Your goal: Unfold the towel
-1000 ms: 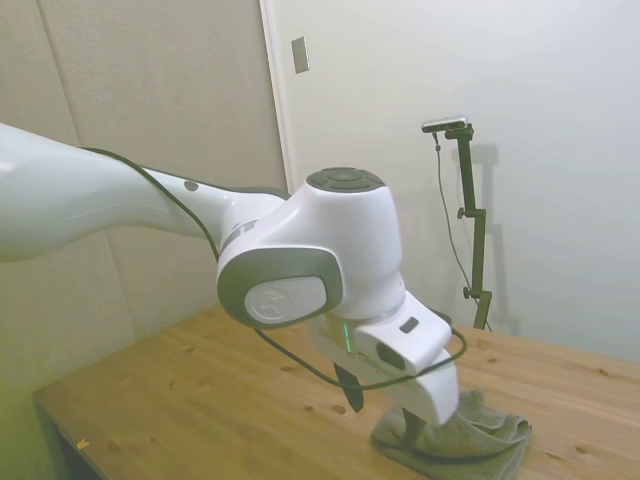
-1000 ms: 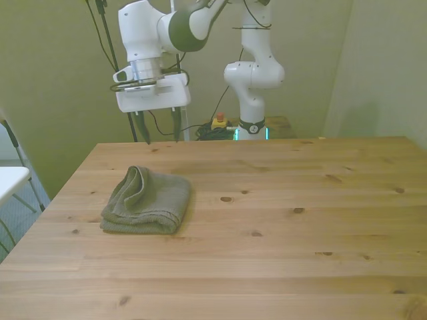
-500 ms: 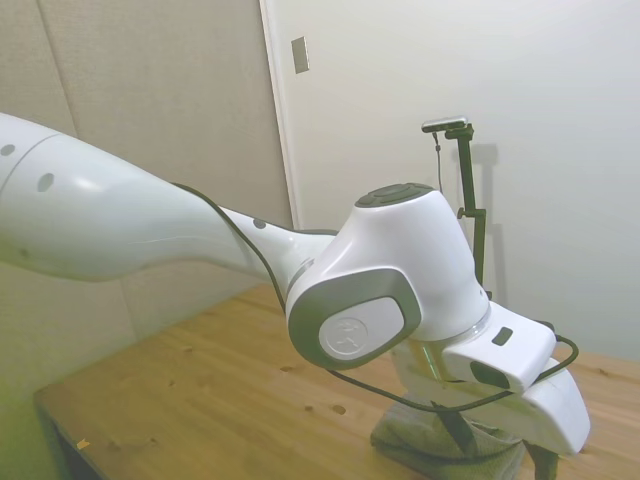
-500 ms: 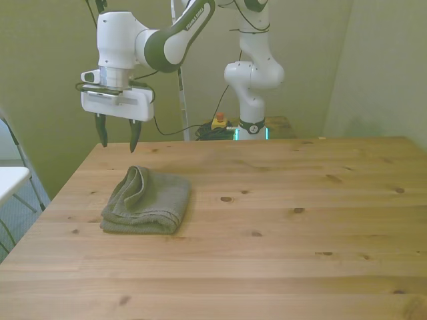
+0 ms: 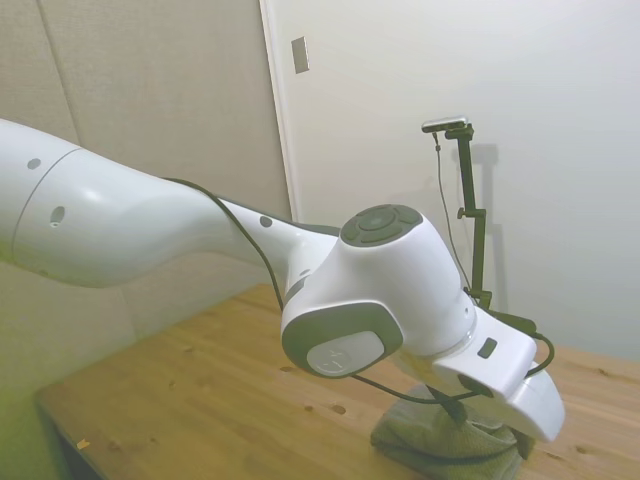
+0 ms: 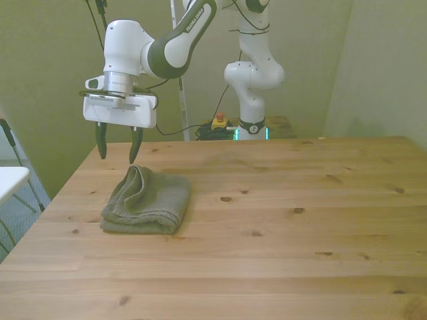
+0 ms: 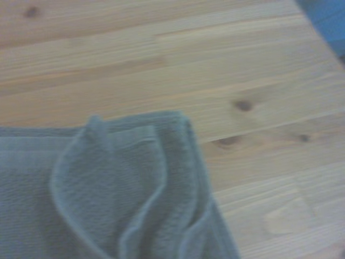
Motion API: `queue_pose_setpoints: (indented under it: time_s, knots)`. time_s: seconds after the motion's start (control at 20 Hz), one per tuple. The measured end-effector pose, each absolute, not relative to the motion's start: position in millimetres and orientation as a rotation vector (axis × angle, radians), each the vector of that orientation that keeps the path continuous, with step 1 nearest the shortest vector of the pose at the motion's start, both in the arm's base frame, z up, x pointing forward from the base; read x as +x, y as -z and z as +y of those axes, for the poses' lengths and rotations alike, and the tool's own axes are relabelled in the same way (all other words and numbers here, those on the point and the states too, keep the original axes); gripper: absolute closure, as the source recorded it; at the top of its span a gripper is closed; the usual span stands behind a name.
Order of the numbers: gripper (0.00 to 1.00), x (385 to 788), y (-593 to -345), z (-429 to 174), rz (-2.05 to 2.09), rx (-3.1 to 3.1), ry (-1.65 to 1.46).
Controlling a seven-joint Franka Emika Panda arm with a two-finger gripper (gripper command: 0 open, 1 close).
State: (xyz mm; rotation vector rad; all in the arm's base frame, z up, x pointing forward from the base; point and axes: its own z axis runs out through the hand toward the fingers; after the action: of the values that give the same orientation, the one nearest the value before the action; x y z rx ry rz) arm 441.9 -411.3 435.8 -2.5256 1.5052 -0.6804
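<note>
The grey-green towel lies folded in a bundle on the wooden table, toward the front view's left. Its loose layered edges bunch up at the end nearest the table's left edge. My gripper hangs open just above and behind that bunched end, fingers pointing down, holding nothing. In the side view the hand covers the towel's upper right part; most of it shows. The wrist view shows the towel's layered corner on the wood from close by.
A white surface and a chair frame stand beside the table at the front view's left. The table's left edge runs close to the towel. The robot's base stands behind the far edge.
The gripper swung from behind the towel toward the front view's left, then came down and a little closer over the towel's bunched end. The towel has not moved.
</note>
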Motion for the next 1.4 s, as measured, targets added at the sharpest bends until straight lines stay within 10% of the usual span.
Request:
queue_pose_setpoints:
  time_s: [1.2,1.25,1.4]
  knots:
    - [0.00,473,-389,-393,1.396,-2.451,0.574]
    - [1.00,474,-387,-393,1.397,-2.453,0.576]
    - [1.00,474,-383,-392,1.402,-2.456,0.571]
